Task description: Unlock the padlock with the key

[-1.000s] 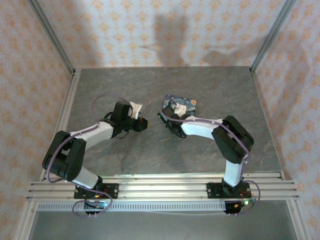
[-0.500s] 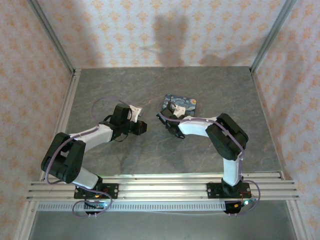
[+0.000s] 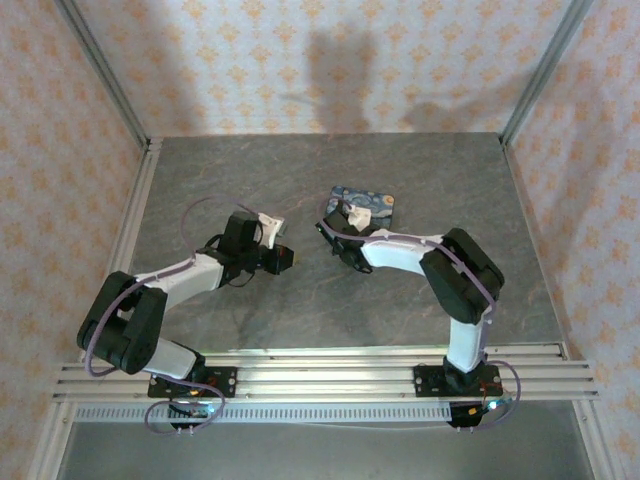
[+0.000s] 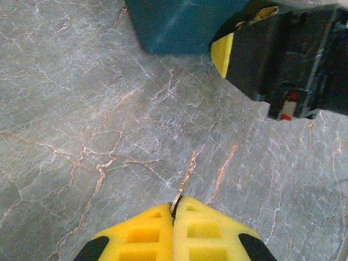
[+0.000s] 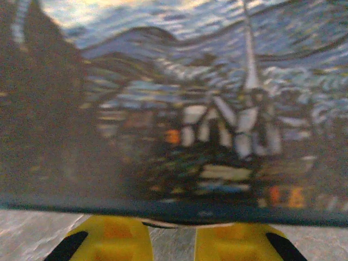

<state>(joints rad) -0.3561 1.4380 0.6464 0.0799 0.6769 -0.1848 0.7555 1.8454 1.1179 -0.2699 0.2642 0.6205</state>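
While the key (image 4: pixel 185 176) is pinched in the left claw (image 4: pixel 175 205): the step in hand is judged to be carrying the key across to the padlock; unlocking is not yet begun.
Left claw: its yellow pads are pressed together on the key's near end, and the thin blade is pointed away from them over the grey marbled table (image 4: pixel 70 109).
Key: it is aimed toward the far right, well short of the blue tin box (image 4: pixel 174 22) and of the other claw's black body; whether its tip touches the table cannot be told.
Right claw (image 5: pixel 173 232): it is set just beside the near edge of the tin box. A narrow gap is seen between its two pads with table showing through, but whether anything is gripped there cannot be told.
Padlock: it cannot be made out for certain. A thin pale curve at the foot of the tin box, between the right claw's pads, may be its shackle, yet that patch is blurred.
Next move: the keyhole would have to be found and turned to face the blade, and the blade lined up squarely before being pushed in. The key is thin and held by its very end, so a skewed approach is likely to twist it in the pads.
Hidden or unclear: the right wrist view is soft, with the painted print very close. From overhead, key and padlock are too small to be picked out. A brassy glint on the other claw, seen from the left wrist, cannot be identified.
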